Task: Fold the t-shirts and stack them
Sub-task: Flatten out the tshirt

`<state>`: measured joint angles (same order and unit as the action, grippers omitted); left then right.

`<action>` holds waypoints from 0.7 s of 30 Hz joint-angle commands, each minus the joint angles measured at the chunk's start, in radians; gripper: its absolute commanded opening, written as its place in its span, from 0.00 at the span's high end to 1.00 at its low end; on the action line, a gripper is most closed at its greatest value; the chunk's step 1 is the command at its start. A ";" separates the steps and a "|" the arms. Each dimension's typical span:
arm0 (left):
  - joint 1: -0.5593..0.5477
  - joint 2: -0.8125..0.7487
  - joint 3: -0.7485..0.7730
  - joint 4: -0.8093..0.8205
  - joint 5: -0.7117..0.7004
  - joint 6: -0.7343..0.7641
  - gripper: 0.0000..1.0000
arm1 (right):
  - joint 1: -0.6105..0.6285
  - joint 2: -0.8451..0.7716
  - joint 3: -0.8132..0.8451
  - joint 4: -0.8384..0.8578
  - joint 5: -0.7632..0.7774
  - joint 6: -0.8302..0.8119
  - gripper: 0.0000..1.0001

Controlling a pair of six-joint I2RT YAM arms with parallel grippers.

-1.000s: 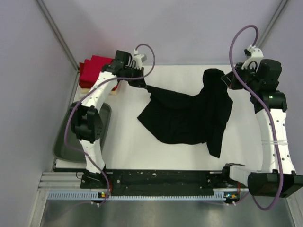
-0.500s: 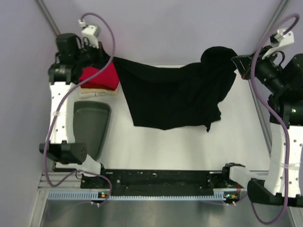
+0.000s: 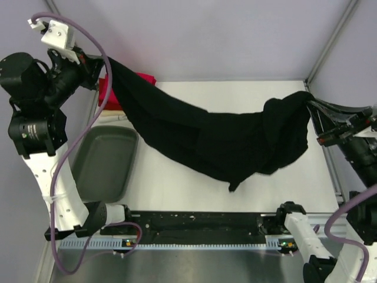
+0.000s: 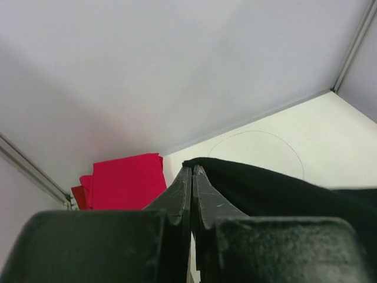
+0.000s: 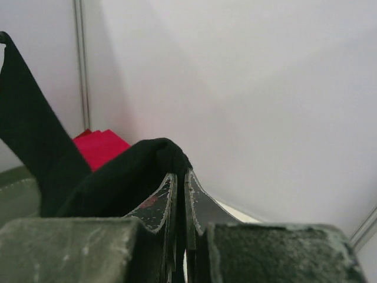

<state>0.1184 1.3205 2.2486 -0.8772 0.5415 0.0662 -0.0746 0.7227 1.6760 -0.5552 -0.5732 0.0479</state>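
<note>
The black t-shirt (image 3: 206,138) hangs stretched in the air between my two grippers, sagging over the middle of the table. My left gripper (image 3: 105,61) is raised at the far left and shut on one end of it; its closed fingers (image 4: 200,188) pinch the black cloth (image 4: 283,191). My right gripper (image 3: 311,101) is raised at the right and shut on the bunched other end, seen in the right wrist view (image 5: 132,174). The folded red t-shirts (image 3: 144,78) lie at the back left, mostly hidden behind the cloth; they show in the left wrist view (image 4: 121,180).
A grey oval plastic tub (image 3: 106,162) sits at the left edge of the white table (image 3: 194,194). Metal frame posts stand at the back corners. The rail with the arm bases runs along the near edge.
Both arms have lifted and spread apart. The black t-shirt has gone from being held low to hanging stretched in the air between them.
</note>
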 commanded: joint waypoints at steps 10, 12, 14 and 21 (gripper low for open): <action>-0.167 0.402 -0.164 0.267 -0.156 -0.089 1.00 | -0.004 0.499 -0.196 0.314 -0.019 0.059 1.00; -0.198 0.523 -0.104 0.277 -0.237 -0.086 1.00 | 0.002 0.665 -0.167 0.325 0.016 0.055 1.00; -0.209 0.656 -0.003 0.261 -0.293 -0.082 1.00 | 0.006 0.812 -0.081 0.269 0.131 0.053 0.76; -0.241 0.726 -0.007 0.225 -0.330 0.145 0.38 | 0.009 1.089 0.185 -0.204 0.495 0.061 0.18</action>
<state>-0.1101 2.1822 2.2684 -0.6838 0.2344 0.0395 -0.0700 1.8492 1.7584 -0.5312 -0.2935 0.1028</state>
